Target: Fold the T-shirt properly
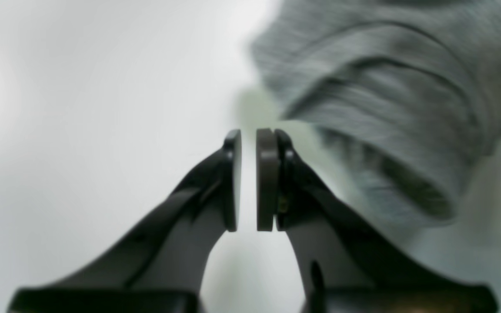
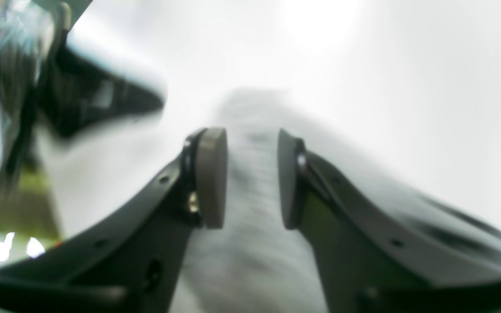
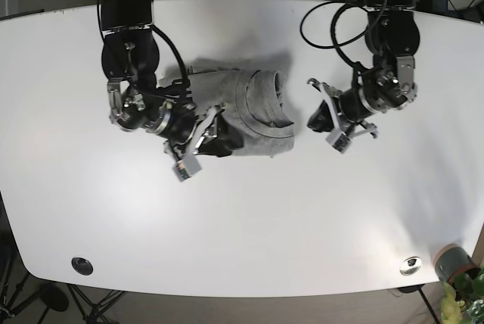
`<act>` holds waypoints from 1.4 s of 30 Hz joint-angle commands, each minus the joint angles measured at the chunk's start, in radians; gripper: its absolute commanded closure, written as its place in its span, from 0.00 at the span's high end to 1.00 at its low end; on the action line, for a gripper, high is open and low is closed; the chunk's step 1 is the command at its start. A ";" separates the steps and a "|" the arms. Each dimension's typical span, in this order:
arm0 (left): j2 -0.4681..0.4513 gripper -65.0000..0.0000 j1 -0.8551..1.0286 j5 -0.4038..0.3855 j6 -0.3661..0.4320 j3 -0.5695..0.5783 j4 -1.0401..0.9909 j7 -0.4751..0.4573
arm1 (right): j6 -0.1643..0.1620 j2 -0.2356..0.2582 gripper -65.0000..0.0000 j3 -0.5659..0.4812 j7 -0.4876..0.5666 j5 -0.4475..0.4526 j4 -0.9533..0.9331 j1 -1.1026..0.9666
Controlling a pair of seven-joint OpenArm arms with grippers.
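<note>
Rumpled grey ribbed T-shirt (image 3: 246,112) on smooth white table (image 3: 318,210)

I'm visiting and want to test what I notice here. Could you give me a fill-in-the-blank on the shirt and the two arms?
1. The T-shirt is ____ in colour.
2. The table under it is ____.
3. The jaws of the right gripper have ____ between them.
4. The left gripper is beside the shirt and holds ____.

Missing words: grey; white; cloth; nothing
</note>
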 commanded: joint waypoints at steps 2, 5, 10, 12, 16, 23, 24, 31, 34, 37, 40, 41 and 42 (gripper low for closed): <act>0.066 0.07 -0.049 0.077 0.001 0.063 0.018 -0.027 | -0.001 0.013 0.23 0.082 0.006 0.005 0.019 0.020; 0.120 0.07 -0.049 0.140 0.001 0.114 0.018 -0.029 | -0.001 0.039 0.21 0.120 0.006 0.001 0.010 0.019; 0.185 0.07 -0.046 0.211 0.001 0.178 0.018 -0.078 | 0.008 0.068 0.19 0.128 0.022 -0.001 -0.092 0.026; 0.185 0.07 -0.046 0.225 0.001 0.186 0.006 -0.081 | 0.008 0.077 0.19 0.122 0.073 -0.011 -0.139 0.028; 0.183 0.07 -0.048 0.225 0.001 0.186 -0.062 -0.084 | 0.013 0.092 0.19 0.119 0.197 -0.079 -0.248 0.040; 0.129 0.07 -0.059 0.228 0.001 0.189 -0.211 -0.178 | 0.134 0.091 0.19 0.130 0.325 -0.199 -0.448 0.086; 0.129 0.07 -0.059 0.228 0.001 0.189 -0.244 -0.207 | 0.143 0.091 0.19 0.130 0.343 -0.206 -0.468 0.088; 0.097 0.07 -0.088 0.223 0.001 0.189 -0.350 -0.233 | 0.142 0.094 0.19 0.125 0.398 -0.211 -0.478 0.083; 0.096 0.07 -0.095 0.223 0.001 0.184 -0.364 -0.233 | 0.142 0.092 0.19 0.124 0.401 -0.211 -0.478 0.082; 0.096 0.07 -0.100 0.223 0.001 0.183 -0.369 -0.233 | 0.142 0.092 0.19 0.124 0.401 -0.211 -0.478 0.082; 0.096 0.07 -0.100 0.222 0.001 0.183 -0.362 -0.233 | 0.142 0.092 0.19 0.122 0.395 -0.206 -0.471 0.082; 0.096 0.07 -0.100 0.220 0.001 0.183 -0.356 -0.233 | 0.142 0.092 0.19 0.122 0.391 -0.202 -0.455 0.082; 0.096 0.07 -0.100 0.220 0.001 0.183 -0.341 -0.231 | 0.142 0.092 0.19 0.124 0.378 -0.202 -0.425 0.080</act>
